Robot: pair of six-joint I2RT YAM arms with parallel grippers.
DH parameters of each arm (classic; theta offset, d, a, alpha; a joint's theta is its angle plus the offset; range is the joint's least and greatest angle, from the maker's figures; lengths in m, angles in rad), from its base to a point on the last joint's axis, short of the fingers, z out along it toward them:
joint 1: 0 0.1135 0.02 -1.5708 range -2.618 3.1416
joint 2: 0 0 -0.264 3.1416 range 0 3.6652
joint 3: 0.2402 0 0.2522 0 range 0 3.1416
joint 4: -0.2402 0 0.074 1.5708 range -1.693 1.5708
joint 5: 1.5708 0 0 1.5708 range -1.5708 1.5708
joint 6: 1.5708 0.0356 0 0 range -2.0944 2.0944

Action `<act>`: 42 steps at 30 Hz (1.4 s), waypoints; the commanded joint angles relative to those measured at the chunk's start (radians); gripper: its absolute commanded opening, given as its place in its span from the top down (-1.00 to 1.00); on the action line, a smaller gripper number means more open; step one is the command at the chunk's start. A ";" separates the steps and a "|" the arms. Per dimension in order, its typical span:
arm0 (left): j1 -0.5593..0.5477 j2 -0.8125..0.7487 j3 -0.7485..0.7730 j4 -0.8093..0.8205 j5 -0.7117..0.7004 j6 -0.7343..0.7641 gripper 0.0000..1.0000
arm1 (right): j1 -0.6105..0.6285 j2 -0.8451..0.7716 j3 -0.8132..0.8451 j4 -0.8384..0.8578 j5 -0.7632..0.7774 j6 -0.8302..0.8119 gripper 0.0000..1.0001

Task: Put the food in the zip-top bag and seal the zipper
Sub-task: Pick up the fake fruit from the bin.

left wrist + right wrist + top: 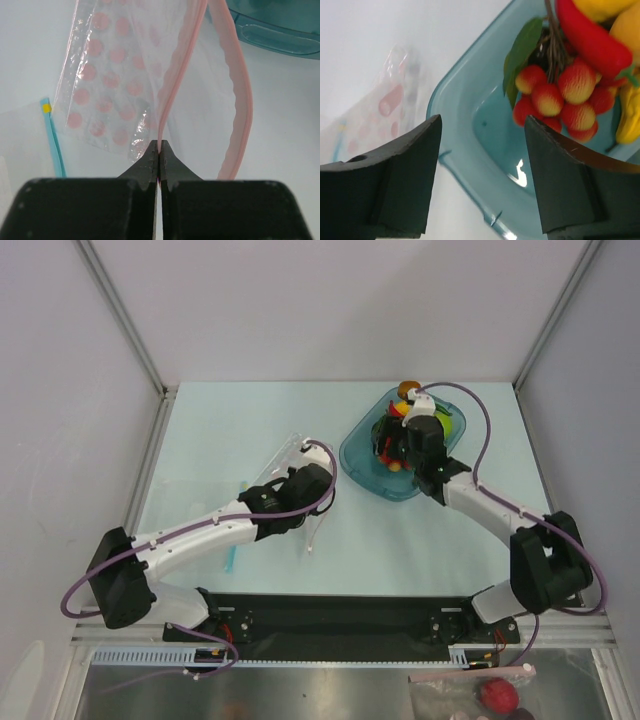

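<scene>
no readable text or labels anywhere.

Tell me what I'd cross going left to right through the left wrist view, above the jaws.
light-blue stick → zip-top bag's dotted panel → pinched zipper edge → free zipper edge → teal tray, in the top right corner.

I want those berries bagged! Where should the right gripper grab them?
Probably across the berries themselves, coming from the bare tray side with the open right gripper: pepper and leaf crowd the thin stem.
</scene>
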 commanded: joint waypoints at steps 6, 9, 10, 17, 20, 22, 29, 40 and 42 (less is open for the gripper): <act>0.002 -0.021 0.008 0.012 0.025 0.014 1.00 | -0.075 0.267 0.298 -0.096 0.004 -0.149 -0.26; 0.002 -0.026 0.005 0.012 0.033 0.012 1.00 | -0.081 0.387 0.392 -0.179 0.041 -0.210 -0.32; 0.004 -0.026 0.007 0.015 0.036 0.012 0.99 | -0.083 0.417 0.453 -0.201 0.054 -0.233 -0.35; 0.002 -0.031 0.010 0.014 0.068 0.011 0.99 | -0.094 0.634 0.670 -0.359 0.130 -0.281 -0.38; -0.004 -0.038 0.008 0.011 0.060 0.011 0.99 | -0.094 0.706 0.746 -0.428 0.148 -0.279 -0.36; -0.005 -0.043 0.004 0.012 0.062 0.009 0.99 | -0.094 0.741 0.772 -0.471 0.154 -0.276 -0.18; -0.007 -0.037 0.007 0.014 0.082 0.009 0.99 | -0.089 0.579 0.589 -0.339 0.130 -0.253 0.82; -0.008 -0.021 0.007 0.021 0.123 0.011 0.99 | -0.060 0.091 0.127 -0.005 0.081 -0.190 1.00; -0.008 -0.012 0.008 0.024 0.140 0.012 0.99 | -0.048 0.013 0.070 0.008 0.072 -0.180 1.00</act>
